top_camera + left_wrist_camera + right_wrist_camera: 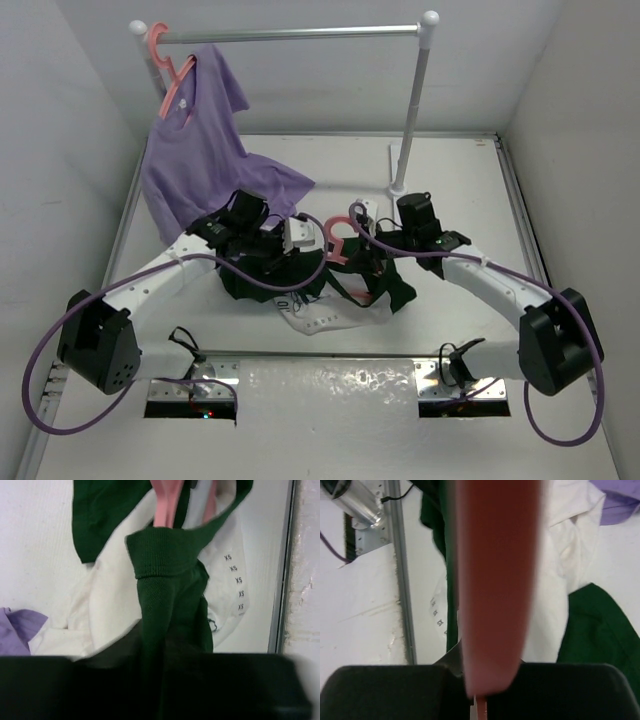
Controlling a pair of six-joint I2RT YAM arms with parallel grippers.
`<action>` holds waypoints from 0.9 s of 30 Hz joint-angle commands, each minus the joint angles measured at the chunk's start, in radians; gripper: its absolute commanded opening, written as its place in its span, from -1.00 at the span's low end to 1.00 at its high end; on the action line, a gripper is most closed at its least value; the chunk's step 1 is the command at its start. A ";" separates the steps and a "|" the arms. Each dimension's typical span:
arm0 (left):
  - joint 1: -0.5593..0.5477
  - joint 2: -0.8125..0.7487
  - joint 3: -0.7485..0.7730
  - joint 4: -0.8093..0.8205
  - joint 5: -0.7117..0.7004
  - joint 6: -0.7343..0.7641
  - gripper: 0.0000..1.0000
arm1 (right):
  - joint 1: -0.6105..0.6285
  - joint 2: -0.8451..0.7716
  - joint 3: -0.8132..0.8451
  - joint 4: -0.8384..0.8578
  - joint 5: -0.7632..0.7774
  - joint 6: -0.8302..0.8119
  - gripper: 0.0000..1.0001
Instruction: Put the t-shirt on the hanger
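A white counter point(450, 180) is enclosed on three sides by white walls point(60, 150). A grey rack rail point(300, 34) is mounted across the far end of the counter. At one end of the rack rail, a purple t-shirt point(200, 160) is hung on a second hanger point(168, 75) and is draped down toward the counter.

The t-shirt point(335, 312) is bunched on the counter on the near side of the rack rail, below the middle of its span, between the two arms. A strip of XS size stickers point(235, 582) is seen on its white body.

The left fingers point(295, 255) are closed on a dark green ribbed edge of the t-shirt, and in the left wrist view this fabric is drawn into them as a narrow band. The right fingers point(362, 250) are clamped on the hanger point(338, 240), whose hook stands above the bunched t-shirt on the side toward the rack rail. In the left wrist view the hanger is seen passing behind the ribbed edge. Whether it lies inside the neck opening cannot be told.
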 commanded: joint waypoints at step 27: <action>-0.048 -0.188 -0.096 0.190 -0.512 -0.554 0.08 | -0.037 -0.121 -0.015 0.034 0.142 0.112 -1.00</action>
